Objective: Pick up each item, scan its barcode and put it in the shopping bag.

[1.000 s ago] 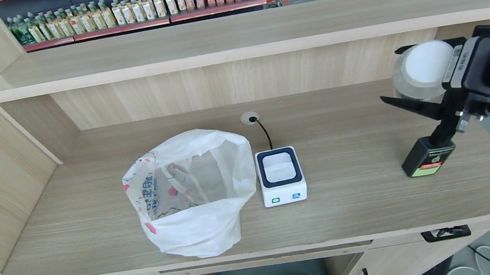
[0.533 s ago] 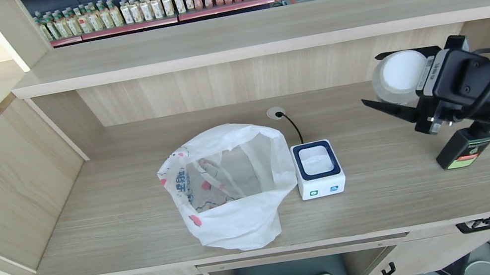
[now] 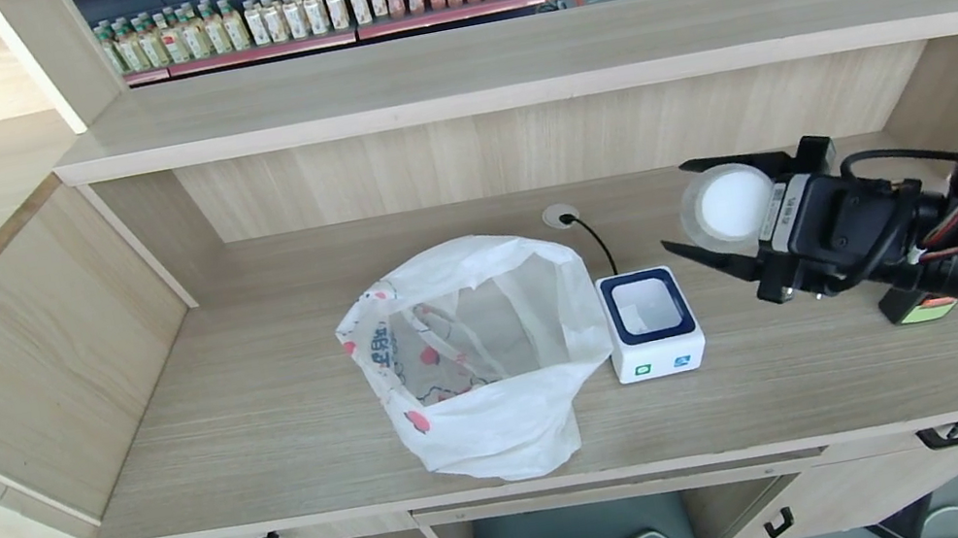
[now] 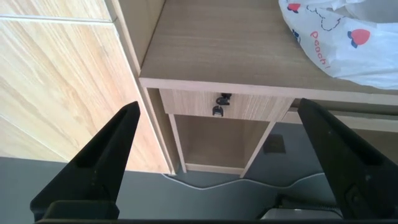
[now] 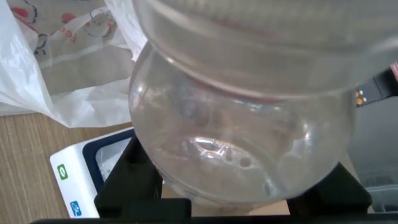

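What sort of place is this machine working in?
Most likely a shop checkout: a white box-shaped barcode scanner sits on the pale wooden counter beside an open white plastic shopping bag, and a shelf of bottled drinks stands behind.

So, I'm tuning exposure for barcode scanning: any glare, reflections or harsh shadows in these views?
Head view: even light, only faint shadows on the counter, a pale reflection in the scanner window. Right wrist view: bright highlights streak the clear jar in the right gripper. Left wrist view: the left gripper is a dark silhouette.
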### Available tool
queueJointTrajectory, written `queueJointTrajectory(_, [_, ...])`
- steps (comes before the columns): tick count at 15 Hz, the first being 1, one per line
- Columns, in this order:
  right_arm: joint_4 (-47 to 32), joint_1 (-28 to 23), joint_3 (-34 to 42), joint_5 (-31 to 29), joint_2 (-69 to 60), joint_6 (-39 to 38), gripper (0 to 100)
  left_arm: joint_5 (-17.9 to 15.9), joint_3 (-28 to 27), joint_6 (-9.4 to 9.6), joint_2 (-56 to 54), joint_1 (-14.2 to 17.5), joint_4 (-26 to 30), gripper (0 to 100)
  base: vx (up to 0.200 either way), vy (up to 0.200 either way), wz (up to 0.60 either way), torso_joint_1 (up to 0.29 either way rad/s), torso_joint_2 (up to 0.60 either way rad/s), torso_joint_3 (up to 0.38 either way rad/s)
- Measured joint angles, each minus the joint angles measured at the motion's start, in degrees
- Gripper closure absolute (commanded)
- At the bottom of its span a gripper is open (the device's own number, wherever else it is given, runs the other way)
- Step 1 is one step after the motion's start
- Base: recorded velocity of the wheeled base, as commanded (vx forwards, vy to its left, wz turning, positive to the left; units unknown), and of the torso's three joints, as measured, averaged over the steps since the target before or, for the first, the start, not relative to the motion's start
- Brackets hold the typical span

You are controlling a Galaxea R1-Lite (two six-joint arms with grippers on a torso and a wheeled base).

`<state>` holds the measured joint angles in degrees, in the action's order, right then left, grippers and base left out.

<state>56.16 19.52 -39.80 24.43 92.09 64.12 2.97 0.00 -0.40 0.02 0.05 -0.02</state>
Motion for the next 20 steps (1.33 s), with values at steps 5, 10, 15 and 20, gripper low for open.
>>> queueJointTrajectory(5, [9.23,-1.27,6.77,2.66,4.27,-1.61,100,0.0,0.0,-0.02,0.0,0.0,0.0,0,0.0,0.0,0.0,0.0,0.0,0.0])
queueJointTrajectory(10, [9.47,-2.84,4.58,6.33,7.69,-1.72,100,0.0,0.0,-0.02,0.0,0.05,-0.02,0,0.0,0.0,0.0,0.0,0.0,0.0])
queueJointTrajectory(15, [9.58,-2.99,1.49,9.2,11.14,-1.66,100,0.0,0.0,-0.02,0.0,0.0,-0.02,0,0.0,0.0,0.0,0.0,0.0,0.0])
queueJointTrajectory(20, [10.0,-2.99,-1.54,10.65,14.09,-1.66,100,0.0,0.0,-0.02,0.0,0.05,-0.02,0,0.0,0.0,0.0,0.0,0.0,0.0])
